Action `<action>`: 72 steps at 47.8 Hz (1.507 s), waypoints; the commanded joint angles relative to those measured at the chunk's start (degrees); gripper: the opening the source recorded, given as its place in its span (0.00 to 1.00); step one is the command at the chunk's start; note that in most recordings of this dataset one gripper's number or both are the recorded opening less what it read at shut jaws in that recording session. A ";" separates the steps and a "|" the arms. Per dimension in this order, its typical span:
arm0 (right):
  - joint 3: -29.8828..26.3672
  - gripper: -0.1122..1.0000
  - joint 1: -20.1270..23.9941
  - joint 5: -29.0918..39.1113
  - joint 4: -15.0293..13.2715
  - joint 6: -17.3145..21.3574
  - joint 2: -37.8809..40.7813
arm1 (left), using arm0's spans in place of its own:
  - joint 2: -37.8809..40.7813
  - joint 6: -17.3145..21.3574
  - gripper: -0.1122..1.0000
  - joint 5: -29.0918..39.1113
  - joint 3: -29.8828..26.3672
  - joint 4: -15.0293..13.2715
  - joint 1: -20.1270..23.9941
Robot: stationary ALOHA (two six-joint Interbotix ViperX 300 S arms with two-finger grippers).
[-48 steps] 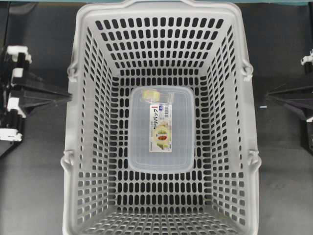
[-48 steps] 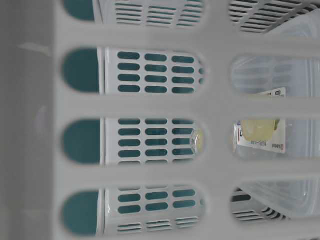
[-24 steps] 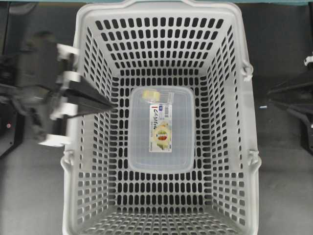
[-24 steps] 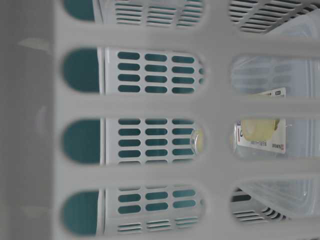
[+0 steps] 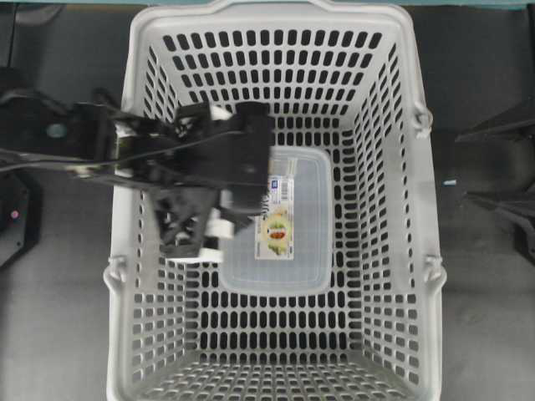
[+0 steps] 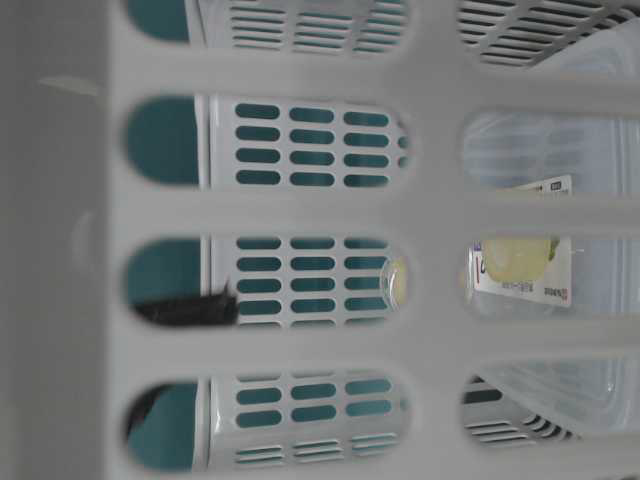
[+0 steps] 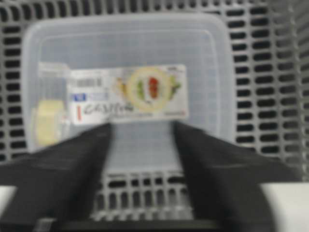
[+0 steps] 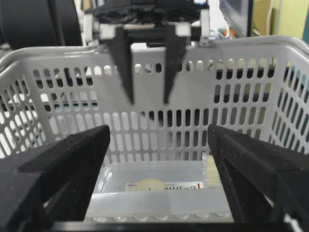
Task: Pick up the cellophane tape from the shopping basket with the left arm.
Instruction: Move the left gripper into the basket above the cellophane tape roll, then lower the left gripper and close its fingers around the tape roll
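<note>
Overhead view: a light-grey shopping basket (image 5: 276,33) fills the centre of the frame, sitting on a dark counter (image 5: 58,334). On its floor, mid-frame, lies a clear rectangular food container (image 5: 309,251) w/ a printed label.

The left arm (image 5: 92,150) reaches in from the left edge, across the basket's left wall, w/ its wrist over the container's upper-left corner, so the cellophane tape is hidden from overhead. The left wrist view shows it: a small yellowish roll of cellophane tape (image 7: 47,126) at the left end of the container, mid-left of the frame, seemingly lying on the lid. In the table-level view only a sliver of yellow shows through the slots.

The left claw (image 7: 141,130) is spread, holding nothing; its 2 dark fingers (image 7: 77,164) frame the container's near edge at the bottom of the wrist view. The right wrist view shows it hanging above the basket interior, well apart from the contents.

The right claw (image 8: 159,145) is spread wide and empty, outside the basket at the right edge of the overhead frame.

Progress, as judged: early approach only. Arm is over the basket; nothing gripped. Left to do: line up w/ the tape, which sits left of the claw's centre, descend, pinch the roll, lift it out.
</note>
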 commanded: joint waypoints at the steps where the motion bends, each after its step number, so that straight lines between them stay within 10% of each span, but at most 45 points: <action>1: -1.32 0.81 0.18 -0.70 0.18 0.00 0.35 | 2.64 0.00 0.70 0.44 -3.34 0.26 -0.26; 8: -1.23 0.81 0.26 -1.14 0.18 0.00 0.26 | 7.38 -0.09 0.92 0.97 -5.54 0.26 -0.26; 51: -1.14 0.80 1.41 -1.23 0.18 0.00 0.18 | 20.21 -0.53 0.90 1.14 -6.33 0.26 -0.44; 59: -1.14 0.80 1.41 -1.23 0.18 0.00 0.09 | 19.95 0.00 0.84 1.49 -6.50 0.26 -0.26; 66: -1.14 0.80 1.41 -1.32 0.18 0.00 -0.09 | 18.90 0.35 0.55 3.08 -7.21 0.26 -0.62; 72: -1.14 0.79 1.49 -1.32 0.18 0.00 -0.09 | 16.44 1.32 0.55 6.77 -9.84 0.26 -0.79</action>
